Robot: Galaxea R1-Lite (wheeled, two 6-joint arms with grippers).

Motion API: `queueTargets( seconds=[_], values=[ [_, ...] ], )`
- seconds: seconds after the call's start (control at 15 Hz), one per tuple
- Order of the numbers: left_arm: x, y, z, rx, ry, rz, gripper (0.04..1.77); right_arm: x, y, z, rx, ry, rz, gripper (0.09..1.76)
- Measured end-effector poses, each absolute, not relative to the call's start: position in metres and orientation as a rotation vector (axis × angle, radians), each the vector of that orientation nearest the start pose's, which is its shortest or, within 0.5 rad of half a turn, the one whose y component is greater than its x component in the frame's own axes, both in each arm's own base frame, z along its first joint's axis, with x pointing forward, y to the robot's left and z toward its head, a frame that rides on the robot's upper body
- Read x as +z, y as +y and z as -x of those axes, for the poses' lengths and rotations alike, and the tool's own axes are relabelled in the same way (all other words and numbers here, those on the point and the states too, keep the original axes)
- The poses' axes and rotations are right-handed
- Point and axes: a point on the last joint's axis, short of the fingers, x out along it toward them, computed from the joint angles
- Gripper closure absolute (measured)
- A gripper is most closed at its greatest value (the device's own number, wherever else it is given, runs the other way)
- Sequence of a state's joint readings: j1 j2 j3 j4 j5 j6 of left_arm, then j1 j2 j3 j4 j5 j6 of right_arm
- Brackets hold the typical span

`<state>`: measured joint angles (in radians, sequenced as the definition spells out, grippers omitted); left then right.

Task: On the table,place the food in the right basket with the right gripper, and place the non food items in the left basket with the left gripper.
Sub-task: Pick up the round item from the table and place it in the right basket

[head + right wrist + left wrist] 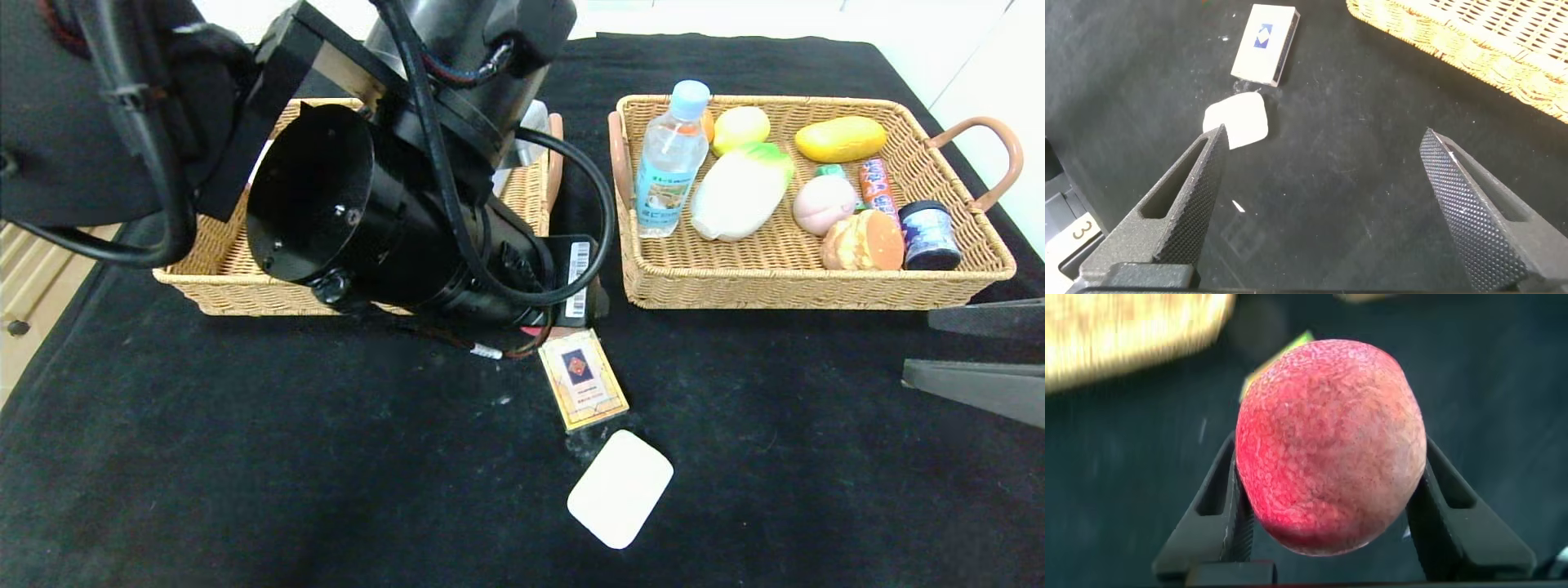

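My left gripper (563, 322) is low over the table (245, 457), in front of the left basket (212, 286), just behind the gold-edged card box (583, 378). In the left wrist view it (1329, 457) is shut on the red-pink peach (1331, 449). The white pad (620, 488) lies in front of the box. My right gripper (918, 347) is open and empty at the right edge, in front of the right basket (808, 282). The water bottle (671, 163) and the pink bun (823, 204) are in that basket. The right wrist view shows the box (1264, 43) and the pad (1239, 121). The slim white bottle is hidden.
The right basket also holds a yellow lemon (741, 126), a yellow mango (841, 139), a white cabbage toy (739, 192), an orange bun (861, 241), a dark jar (929, 235) and a candy tube (877, 186). My left arm covers most of the left basket.
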<state>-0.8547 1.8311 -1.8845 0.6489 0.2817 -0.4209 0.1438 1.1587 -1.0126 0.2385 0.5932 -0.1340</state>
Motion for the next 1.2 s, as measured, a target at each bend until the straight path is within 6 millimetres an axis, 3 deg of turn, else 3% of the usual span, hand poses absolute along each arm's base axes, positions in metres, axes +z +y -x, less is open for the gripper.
queueTargets(
  seconds=[0.2,0.4,0.8,1.2],
  values=[
    [0.330,-0.257,-0.233,-0.499,0.445,0.100,0.73,0.288,0.035,-0.152,0.750,0.333,0.038,0.14],
    [0.330,-0.271,-0.245,-0.555,0.349,0.115,0.73,0.288,0.035,-0.152,0.749,0.331,0.038,0.14],
    [0.326,-0.280,-0.275,-0.698,0.229,0.137,0.73,0.289,0.035,-0.152,0.748,0.329,0.038,0.14],
    [0.312,-0.293,-0.286,-0.732,0.217,0.135,0.73,0.288,0.035,-0.152,0.747,0.329,0.040,0.14]
  ],
)
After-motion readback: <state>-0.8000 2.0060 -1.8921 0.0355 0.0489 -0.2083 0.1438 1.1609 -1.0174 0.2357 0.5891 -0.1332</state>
